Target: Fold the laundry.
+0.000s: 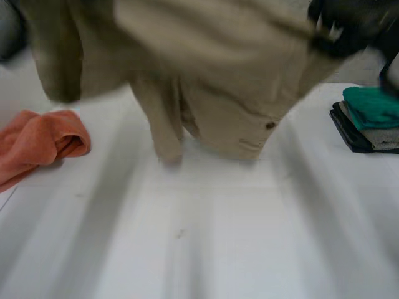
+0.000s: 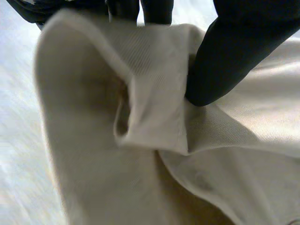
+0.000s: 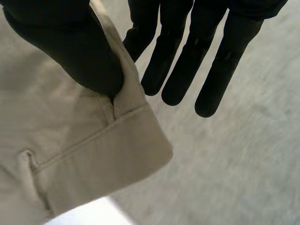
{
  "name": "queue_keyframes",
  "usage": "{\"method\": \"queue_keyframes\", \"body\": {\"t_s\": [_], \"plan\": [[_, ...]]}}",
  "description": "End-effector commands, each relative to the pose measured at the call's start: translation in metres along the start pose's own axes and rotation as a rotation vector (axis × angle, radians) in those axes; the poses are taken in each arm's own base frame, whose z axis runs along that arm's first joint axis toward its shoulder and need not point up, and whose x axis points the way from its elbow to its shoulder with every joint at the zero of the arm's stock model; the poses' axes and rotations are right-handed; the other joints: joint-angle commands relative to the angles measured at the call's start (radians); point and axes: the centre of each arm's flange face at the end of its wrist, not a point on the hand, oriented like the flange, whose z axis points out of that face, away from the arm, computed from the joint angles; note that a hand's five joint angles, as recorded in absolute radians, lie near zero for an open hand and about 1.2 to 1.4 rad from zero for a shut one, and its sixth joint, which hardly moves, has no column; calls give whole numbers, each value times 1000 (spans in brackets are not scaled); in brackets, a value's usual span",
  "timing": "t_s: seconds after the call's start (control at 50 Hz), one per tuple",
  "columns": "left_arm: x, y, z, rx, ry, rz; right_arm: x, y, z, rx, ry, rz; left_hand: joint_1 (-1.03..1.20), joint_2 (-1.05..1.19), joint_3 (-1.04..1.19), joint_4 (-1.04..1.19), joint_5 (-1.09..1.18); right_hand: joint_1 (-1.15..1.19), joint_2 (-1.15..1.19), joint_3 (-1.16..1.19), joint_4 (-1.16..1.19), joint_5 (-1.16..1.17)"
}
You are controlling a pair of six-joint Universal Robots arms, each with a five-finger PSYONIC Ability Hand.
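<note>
The beige trousers [image 1: 212, 68] hang above the far middle of the worktop [image 1: 206, 237], their long axis stretched crosswise between the hands and their loose folds dropping toward the surface. Whether they touch it is unclear. The left hand [image 2: 225, 56] pinches a folded edge, thumb against fingers. The right hand [image 3: 187, 56] clamps the waistband corner under its thumb, with the fingers straight and spread apart. An orange cloth [image 1: 37, 140] lies at the left edge and a folded stack [image 1: 371, 118] at the right, with open worktop between and nearer.
</note>
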Motion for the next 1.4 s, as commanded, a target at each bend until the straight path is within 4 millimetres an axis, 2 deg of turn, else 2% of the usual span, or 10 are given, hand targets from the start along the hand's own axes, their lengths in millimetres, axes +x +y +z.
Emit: {"method": "queue_keyframes", "body": {"t_s": [0.02,0.24,0.5,0.54,0.56,0.58,0.76,0.94,1.16,1.4], "plan": [[-31,-36,21,94,-65,-41,16,-49,19,108,8,82,239,200,210,202,236,273,224,212,202,210],[-14,69,82,-71,23,-64,-15,5,60,-12,-15,107,239,200,210,202,236,273,224,212,202,210],[7,288,137,-184,14,-60,-35,159,119,-121,219,-143,239,200,210,202,236,273,224,212,202,210],[10,304,141,-177,17,-71,-37,171,128,-72,256,-158,-239,-277,-268,-276,-242,229,180,168,158,166],[12,309,144,-167,10,-85,-39,178,135,-22,283,-163,-983,-1021,-1012,-1020,-986,-696,-745,-757,-767,-758],[12,308,146,-159,3,-90,-41,178,138,13,295,-166,-983,-1021,-1012,-1020,-986,-949,-998,-1010,-1020,-1011],[-21,261,146,-173,-166,-88,-48,153,118,-91,218,-140,-983,-1021,-1012,-1020,-986,-949,-998,-1010,-1020,-1011],[5,222,54,-535,-10,21,-78,142,15,-611,-172,-151,-983,-1021,-1012,-1020,-986,-949,-998,-1010,-1020,-1011],[46,250,-96,-994,296,116,-93,191,-61,-767,-301,-136,-794,-833,-823,-832,-797,-670,-719,-731,-741,-732],[44,289,-106,-992,261,78,-107,240,-61,-525,-240,-176,-750,-789,-779,-787,-753,-632,-681,-693,-703,-694]]}}
